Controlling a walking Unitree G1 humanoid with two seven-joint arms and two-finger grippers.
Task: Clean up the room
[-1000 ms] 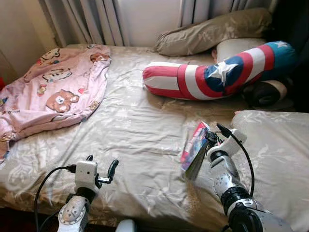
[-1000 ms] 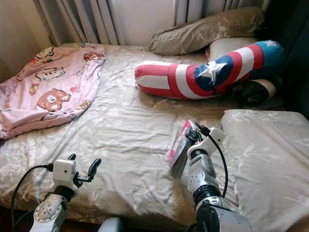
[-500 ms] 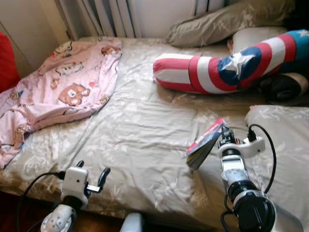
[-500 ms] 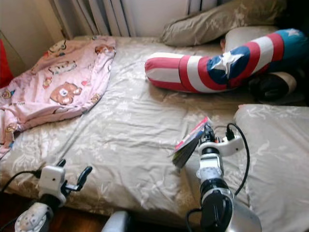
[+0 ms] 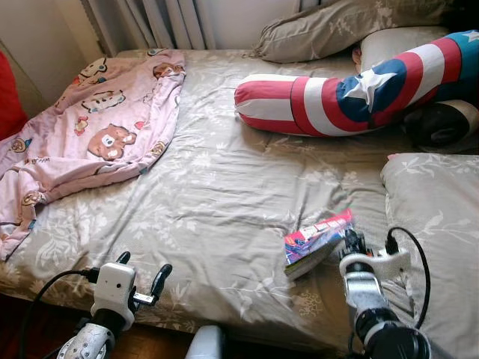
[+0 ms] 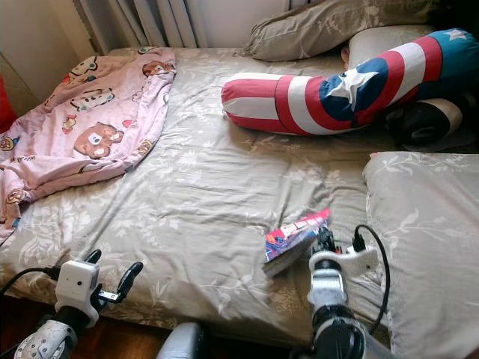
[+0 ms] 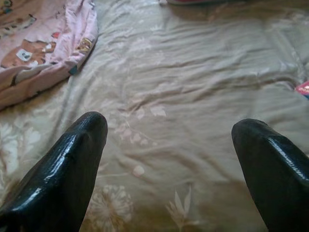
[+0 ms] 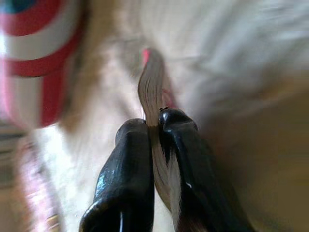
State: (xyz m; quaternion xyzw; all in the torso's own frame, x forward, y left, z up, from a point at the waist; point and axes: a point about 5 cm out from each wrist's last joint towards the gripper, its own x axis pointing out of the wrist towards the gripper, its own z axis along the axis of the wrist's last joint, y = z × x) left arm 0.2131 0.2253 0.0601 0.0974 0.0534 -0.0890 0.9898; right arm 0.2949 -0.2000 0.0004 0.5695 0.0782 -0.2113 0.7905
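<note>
Glossy red, pink and blue covers mark the thin paperback book [image 5: 318,241], which is pinched by its lower edge between the two black fingers of the right tool [image 8: 155,128] — in the right wrist view the pages are seen clamped edge-on, with the fingers nearly closed on them. The book is held just above the beige floral bedsheet [image 5: 217,187], its long axis running to the left from the right tool, tilted toward the robot's left. Beyond the right tool, well apart, a long red, white and blue striped bolster with a white star [image 5: 344,97] is laid across the bed; just beside the right tool, on the robot's right, a beige floral pillow [image 5: 438,217] is seen. The left tool [image 7: 169,159] is held spread wide with nothing between its fingers, over the near edge of the bed. A pink cartoon-bear blanket [image 5: 82,134] lies crumpled ahead of it and to the robot's left. The book is judged to be already secured for tidying — so the coming move is thought to depend on laying it down on the sheet, with the right arm alone engaged.
</note>
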